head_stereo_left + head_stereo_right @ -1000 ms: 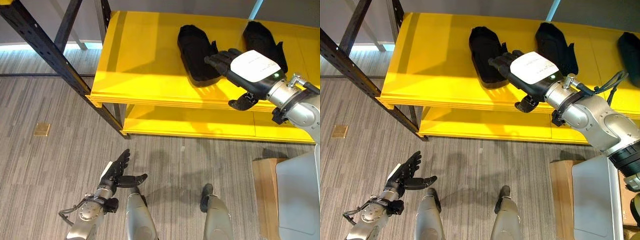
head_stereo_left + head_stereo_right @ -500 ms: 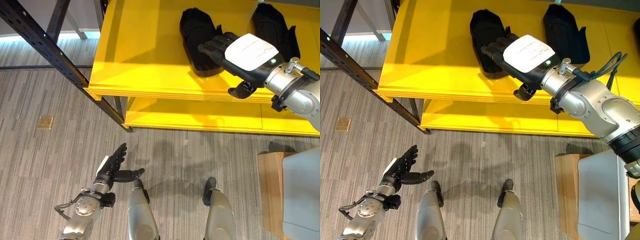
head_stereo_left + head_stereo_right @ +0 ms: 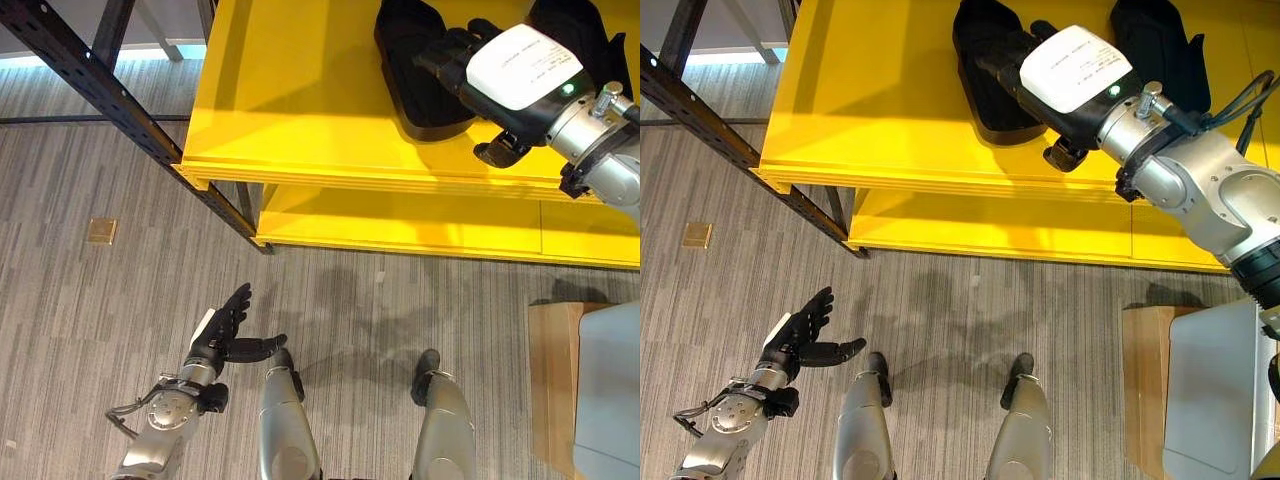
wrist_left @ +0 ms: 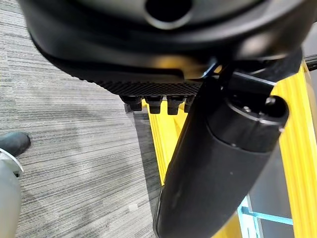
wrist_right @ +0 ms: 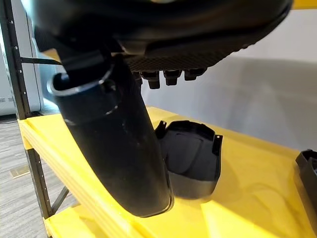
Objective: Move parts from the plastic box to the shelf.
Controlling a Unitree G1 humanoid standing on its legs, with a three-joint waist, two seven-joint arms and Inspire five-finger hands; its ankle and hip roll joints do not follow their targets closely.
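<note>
The right hand point(image 3: 1065, 70) is stretched over the top board of the yellow shelf point(image 3: 870, 110), and its fingers are straight and relaxed, holding nothing. Just past the fingertips lies a black part point(image 5: 190, 158), resting flat on the board; from the head views the fingers seem to be over its near end, but it is not possible to tell if they touch it. In the wrist view the part is free under the hand, with a clear gap between them. A second black part point(image 3: 1160, 45) lies on the same board, on the far side of the wrist from the first one.

Compared with one second ago, the hand sits further in over the shelf and covers more of the part, though the whole picture has also shifted, so a part of this change comes from the camera. The fingers were straight then and are straight now. This probably means the hand is still reaching in over the part.

The left hand point(image 3: 228, 335) hangs low near the floor, well apart from the shelf, with fingers relaxed and nothing in it.

The plastic box cannot be identified with certainty, so how many parts remain cannot be judged
</note>
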